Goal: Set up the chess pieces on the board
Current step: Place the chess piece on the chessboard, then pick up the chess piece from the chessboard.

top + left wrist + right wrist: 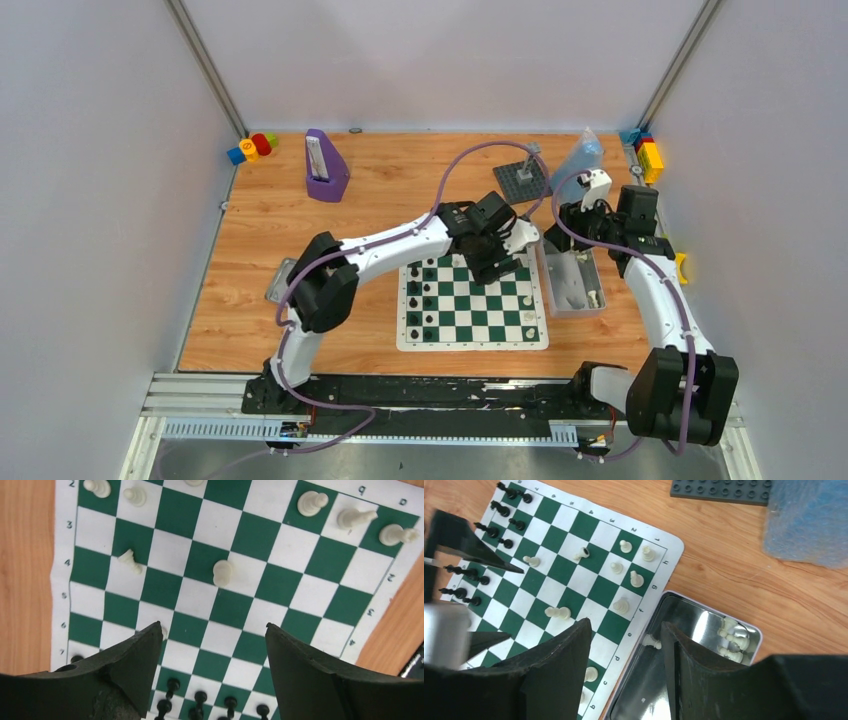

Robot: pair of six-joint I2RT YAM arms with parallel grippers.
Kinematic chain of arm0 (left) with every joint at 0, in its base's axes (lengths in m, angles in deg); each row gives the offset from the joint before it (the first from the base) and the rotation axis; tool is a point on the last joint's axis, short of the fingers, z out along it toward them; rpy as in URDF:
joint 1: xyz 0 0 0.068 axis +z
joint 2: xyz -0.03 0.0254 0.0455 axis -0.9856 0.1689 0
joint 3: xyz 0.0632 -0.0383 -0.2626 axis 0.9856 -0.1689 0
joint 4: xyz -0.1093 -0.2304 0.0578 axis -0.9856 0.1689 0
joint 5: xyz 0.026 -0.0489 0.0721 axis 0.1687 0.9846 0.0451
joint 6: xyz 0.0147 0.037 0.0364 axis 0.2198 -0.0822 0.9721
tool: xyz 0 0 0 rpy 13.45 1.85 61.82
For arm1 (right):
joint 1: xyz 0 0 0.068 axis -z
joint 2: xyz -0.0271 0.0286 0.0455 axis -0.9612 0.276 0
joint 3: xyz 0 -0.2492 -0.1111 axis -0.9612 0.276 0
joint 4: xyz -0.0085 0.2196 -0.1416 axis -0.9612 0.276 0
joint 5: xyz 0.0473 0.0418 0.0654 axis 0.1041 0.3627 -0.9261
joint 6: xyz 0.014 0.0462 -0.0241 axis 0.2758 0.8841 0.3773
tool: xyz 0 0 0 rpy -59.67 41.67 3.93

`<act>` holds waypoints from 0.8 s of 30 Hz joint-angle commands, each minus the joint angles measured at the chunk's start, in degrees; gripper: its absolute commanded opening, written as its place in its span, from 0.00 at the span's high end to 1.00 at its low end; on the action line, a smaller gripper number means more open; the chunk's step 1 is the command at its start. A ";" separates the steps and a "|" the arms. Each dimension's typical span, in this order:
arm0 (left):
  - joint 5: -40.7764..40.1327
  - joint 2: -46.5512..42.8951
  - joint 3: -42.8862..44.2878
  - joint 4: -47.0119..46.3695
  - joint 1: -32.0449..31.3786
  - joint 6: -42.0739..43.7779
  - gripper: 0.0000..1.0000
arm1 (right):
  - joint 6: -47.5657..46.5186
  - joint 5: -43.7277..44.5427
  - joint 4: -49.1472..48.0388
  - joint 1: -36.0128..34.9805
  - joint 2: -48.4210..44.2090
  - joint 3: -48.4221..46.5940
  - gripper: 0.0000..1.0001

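The green and white board [500, 325] lies at the table's front centre. Black pieces [422, 295] stand along its left side and white pieces [528, 318] are scattered on its right side. My left gripper [498, 264] hangs open and empty over the board's squares. In the left wrist view it [214, 626] is above bare squares, with black pieces [200, 700] below it, a white pawn [222, 572] ahead and a fallen white piece [130, 561]. My right gripper [626, 624] is open and empty over the board's edge and the silver tin [754, 630], which holds white pieces [731, 642].
The tin [572, 285] lies right of the board. A grey studded plate [525, 178] and a clear plastic bag [580, 155] are behind it. A purple object [325, 165] stands at the back left. Colourful blocks [250, 148] sit in the back corners.
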 commanded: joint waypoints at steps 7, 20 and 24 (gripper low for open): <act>2.09 -23.40 -16.68 -5.70 6.99 3.00 0.13 | -6.19 -7.39 3.14 -6.17 1.27 -1.26 0.42; 5.40 -36.61 -24.45 -6.98 20.42 2.42 0.07 | -8.54 7.03 2.93 -26.70 13.87 -3.22 0.40; 5.39 -37.39 -24.61 -7.17 21.31 2.19 0.07 | -8.46 9.32 2.87 -29.00 17.88 -4.21 0.42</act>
